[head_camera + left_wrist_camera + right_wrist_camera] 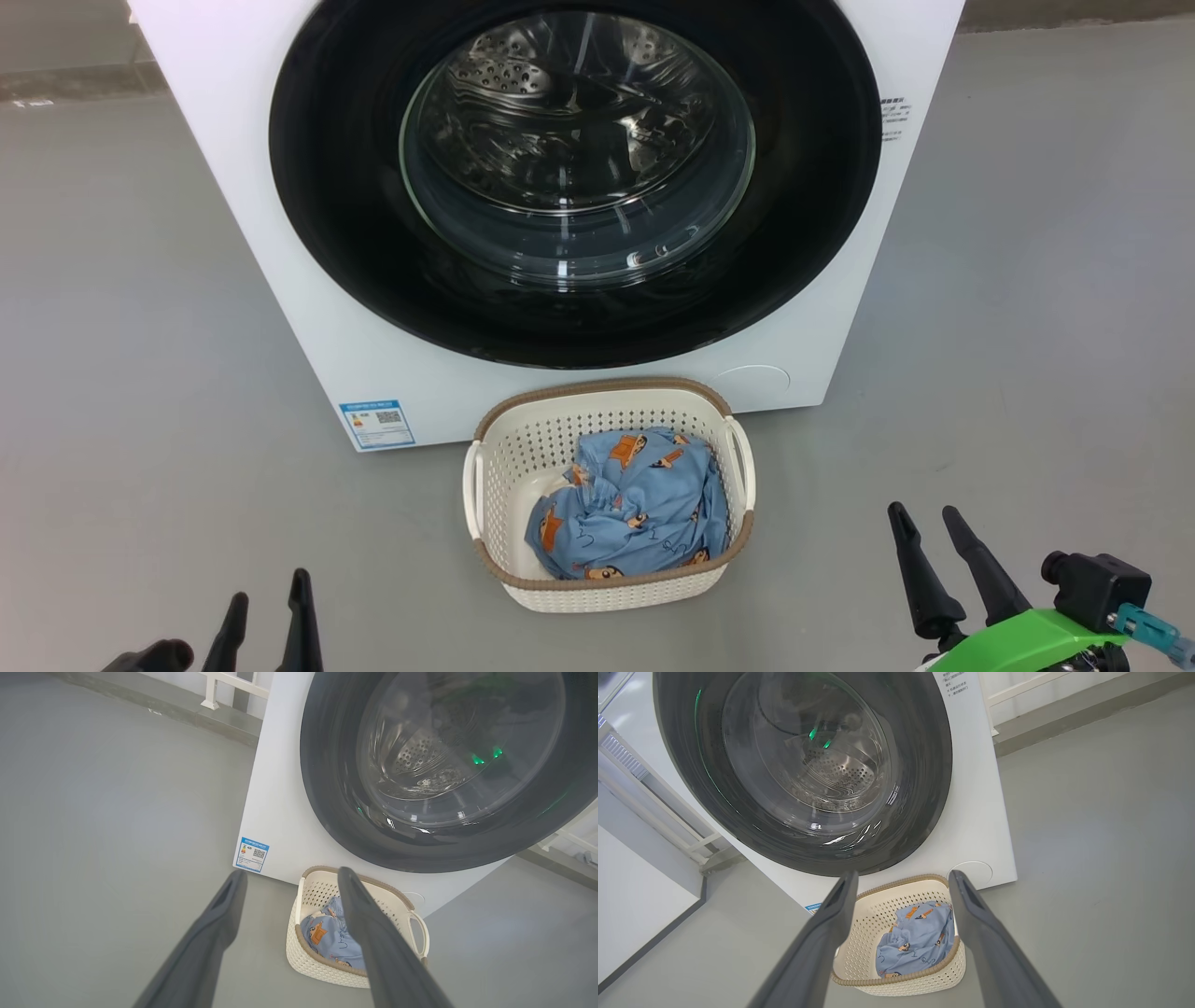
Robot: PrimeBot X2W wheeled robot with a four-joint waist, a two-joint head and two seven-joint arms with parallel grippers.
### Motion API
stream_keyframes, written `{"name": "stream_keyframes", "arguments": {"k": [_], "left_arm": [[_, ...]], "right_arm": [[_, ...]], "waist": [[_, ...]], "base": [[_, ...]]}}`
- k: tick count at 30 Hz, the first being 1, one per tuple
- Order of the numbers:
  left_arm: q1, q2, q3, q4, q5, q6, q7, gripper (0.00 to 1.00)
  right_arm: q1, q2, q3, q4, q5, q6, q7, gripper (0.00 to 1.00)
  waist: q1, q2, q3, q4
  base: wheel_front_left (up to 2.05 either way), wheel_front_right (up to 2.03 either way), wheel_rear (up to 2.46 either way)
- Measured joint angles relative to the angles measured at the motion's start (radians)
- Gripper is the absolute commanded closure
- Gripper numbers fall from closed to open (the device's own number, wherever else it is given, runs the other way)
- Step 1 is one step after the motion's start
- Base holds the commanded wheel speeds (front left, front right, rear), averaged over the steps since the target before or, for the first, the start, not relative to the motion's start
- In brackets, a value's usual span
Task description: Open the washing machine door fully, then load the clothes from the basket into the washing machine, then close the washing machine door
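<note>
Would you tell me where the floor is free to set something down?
Bare floor lies left of the basket and washing machine, and again to their right. It is tight between basket and machine, below the door.

blue label sticker (376,424): print too small to read (QR code (389,416) shows) | washing machine (448,392) right-edge lettering (893,117): illegible
</note>
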Motion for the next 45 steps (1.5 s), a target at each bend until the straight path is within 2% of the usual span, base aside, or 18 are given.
{"name": "stream_keyframes", "arguments": {"k": [17,35,45], "left_arm": [[0.007,0.001,0.003,-0.007,0.197,0.01,-0.045,0.0],[0.026,0.011,-0.002,-0.026,0.389,0.025,-0.098,0.0],[0.026,0.014,-0.001,-0.028,0.396,0.028,-0.098,0.0]], "right_arm": [[0.0,-0.008,-0.001,0.021,-0.194,0.0,-0.047,0.0],[0.0,0.006,-0.032,0.007,-0.345,0.0,-0.099,0.0],[0.0,0.006,-0.033,0.007,-0.348,0.0,-0.099,0.0]], "waist": [[0.0,0.0,0.003,-0.003],[0.0001,0.0,0.009,0.0],[0.0,0.0,0.012,-0.001]], "base": [[0.0,0.0,0.0],[0.0,0.0,0.0],[0.0,0.0,0.0]]}}
